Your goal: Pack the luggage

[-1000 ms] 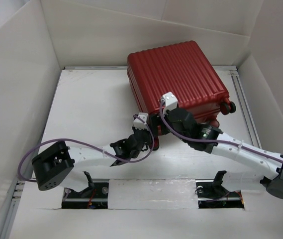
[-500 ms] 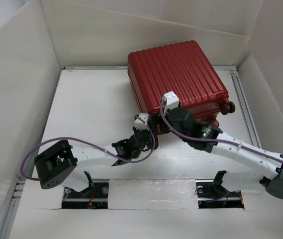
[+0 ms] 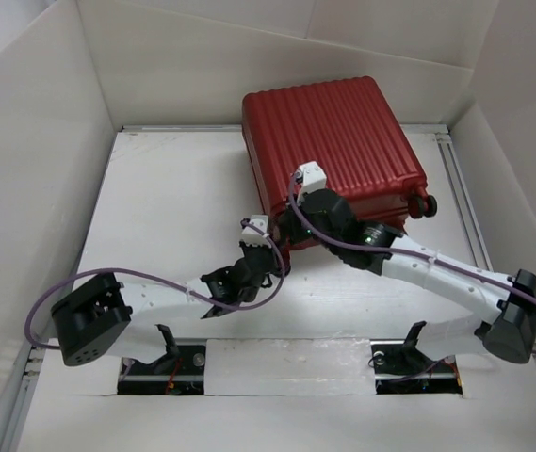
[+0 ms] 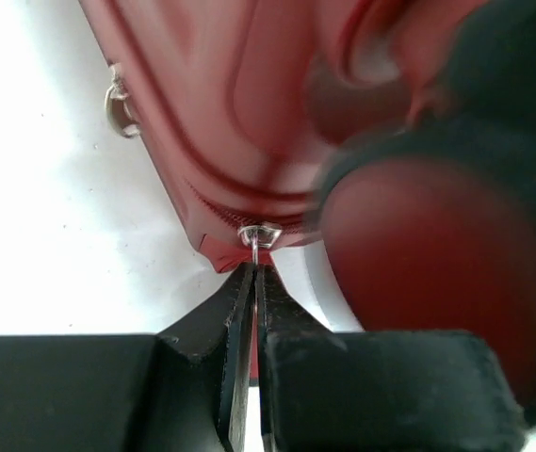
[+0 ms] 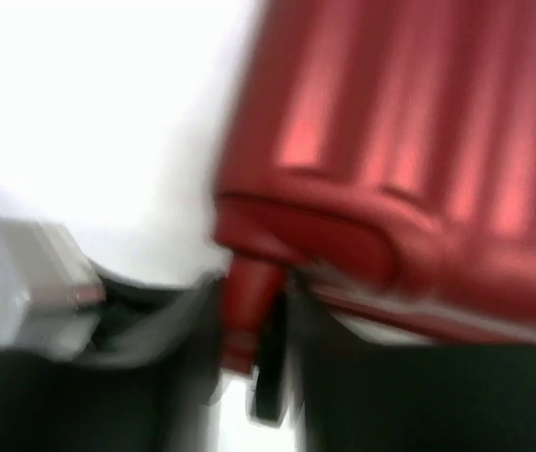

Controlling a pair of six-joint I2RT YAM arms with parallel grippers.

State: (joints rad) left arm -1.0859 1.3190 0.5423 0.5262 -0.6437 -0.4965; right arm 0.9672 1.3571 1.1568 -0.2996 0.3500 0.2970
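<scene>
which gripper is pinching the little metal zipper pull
The left gripper: it is shut on the thin metal pull at a corner of the luggage. The right gripper sits at a red edge instead, too blurred to judge.

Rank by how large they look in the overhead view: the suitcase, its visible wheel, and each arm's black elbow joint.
1. suitcase, by far the largest.
2. left elbow joint and right elbow joint: close in size and turned differently, so not ranked.
3. wheel, smallest.
</scene>
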